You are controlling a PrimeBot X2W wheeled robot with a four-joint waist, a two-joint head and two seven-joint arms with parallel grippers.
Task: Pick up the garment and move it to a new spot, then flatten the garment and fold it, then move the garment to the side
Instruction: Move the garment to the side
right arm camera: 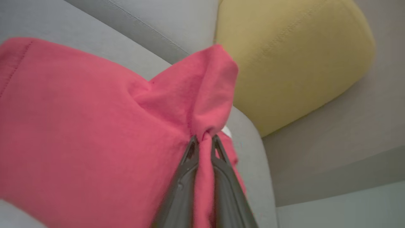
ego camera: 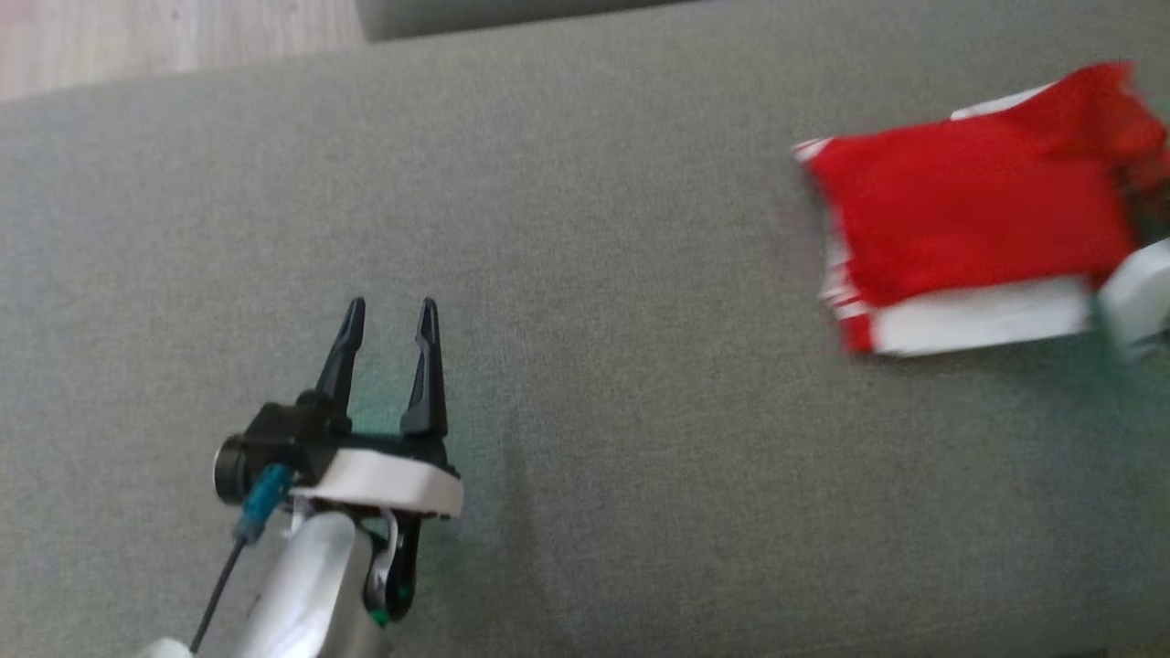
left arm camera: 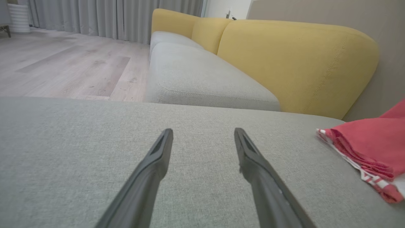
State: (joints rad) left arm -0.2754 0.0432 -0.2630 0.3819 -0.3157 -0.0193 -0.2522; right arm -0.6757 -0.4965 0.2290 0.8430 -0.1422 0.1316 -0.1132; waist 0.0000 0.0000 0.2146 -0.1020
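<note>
wooden floor [ego camera: 137, 37]: pale boards in the upper left corner of the head view, beyond the seat's edge.
left gripper [ego camera: 391, 311]: lower left of the head view, dark fingers pointing up the frame and spread wide, nothing between them, bare grey fabric beneath.
grey seat [ego camera: 585, 183]: woven fabric across most of the head view.
garment [ego camera: 969, 210]: red over white layers with striped edges, folded to a rough rectangle, lying on the grey seat at the right of the head view, well apart from the left gripper; blurred.
right gripper [right arm camera: 205, 139]: bottom centre of its wrist view, fingers drawn narrow, pinching a bunched red fold of the garment.
yellow cushion [right arm camera: 294, 57]: upper right of the right wrist view, behind the garment.
</note>
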